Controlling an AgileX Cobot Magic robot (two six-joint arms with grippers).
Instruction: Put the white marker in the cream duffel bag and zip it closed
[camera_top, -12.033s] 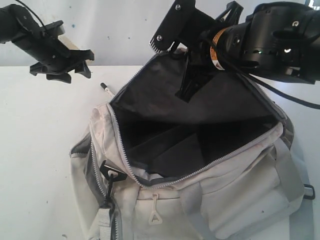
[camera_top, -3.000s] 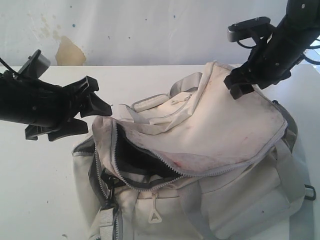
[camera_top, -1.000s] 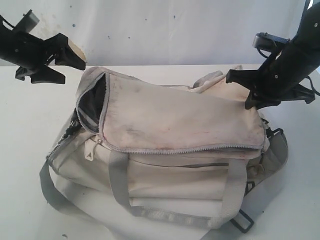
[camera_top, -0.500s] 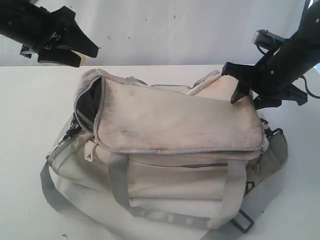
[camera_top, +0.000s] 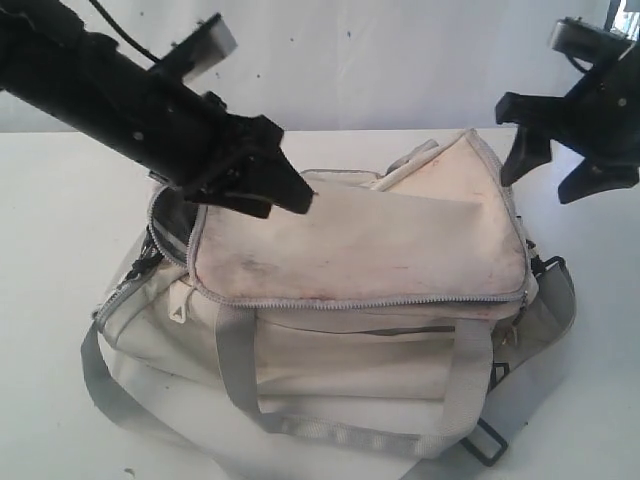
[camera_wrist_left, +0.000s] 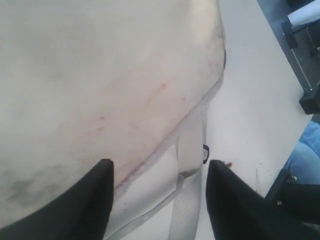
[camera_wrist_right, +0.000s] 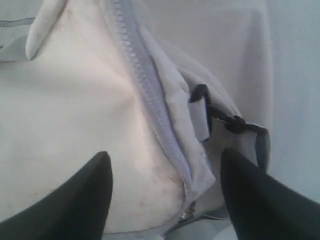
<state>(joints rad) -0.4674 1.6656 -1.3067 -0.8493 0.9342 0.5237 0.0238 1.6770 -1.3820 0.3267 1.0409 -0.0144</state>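
Note:
The cream duffel bag (camera_top: 350, 280) lies across the white table with its stained top flap (camera_top: 360, 245) folded over the opening. The flap's zipper (camera_top: 370, 298) runs along the front edge. At the bag's left end a gap (camera_top: 172, 215) still shows dark lining. My left gripper (camera_top: 285, 207) reaches over the flap's back left part, open and holding nothing; its wrist view shows the flap (camera_wrist_left: 100, 75) just under the left gripper (camera_wrist_left: 160, 165). Off the bag's raised right corner, my right gripper (camera_top: 545, 178) hangs open and empty, above the zipper (camera_wrist_right: 142, 75) at the right gripper (camera_wrist_right: 165, 156). The white marker is hidden.
A grey shoulder strap (camera_top: 120, 395) trails over the table in front of the bag. Black clips (camera_wrist_right: 230, 120) sit at the bag's right end. The left wrist view shows the table edge, a black frame (camera_wrist_left: 307, 95) and a person's blue jeans (camera_wrist_left: 305, 150) beyond it.
My right gripper opened, let go of the flap's right corner and moved down and to the right. My left arm rose and swung from the upper left over the flap, its jaws narrowing a little.

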